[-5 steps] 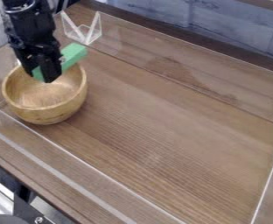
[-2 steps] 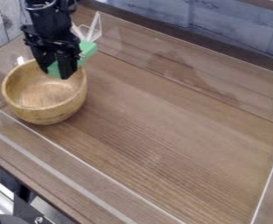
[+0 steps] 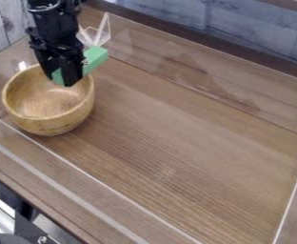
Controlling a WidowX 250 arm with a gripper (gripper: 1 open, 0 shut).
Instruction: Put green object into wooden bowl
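Upper left of the frame: black robot gripper (image 3: 65, 63) reaching down from the top edge, its lower end over the far side of the wooden bowl (image 3: 46, 101). Green object (image 3: 80, 66) observed at the gripper's lower end, tilted, its right part projecting to the right of the dark fingers; block lies above the bowl's upper right rim in the picture. Claw state: clamped on the green object, jaws kept apart by its width. Part of the block is hidden behind the fingers. Bowl: round, light tan, upright on the brown wooden table (image 3: 177, 124), left side of the frame, hollow facing up. Dark cable-like parts (image 3: 22, 212) noted at lower left. Gray surface (image 3: 259, 29) runs along the upper right edge of the frame.
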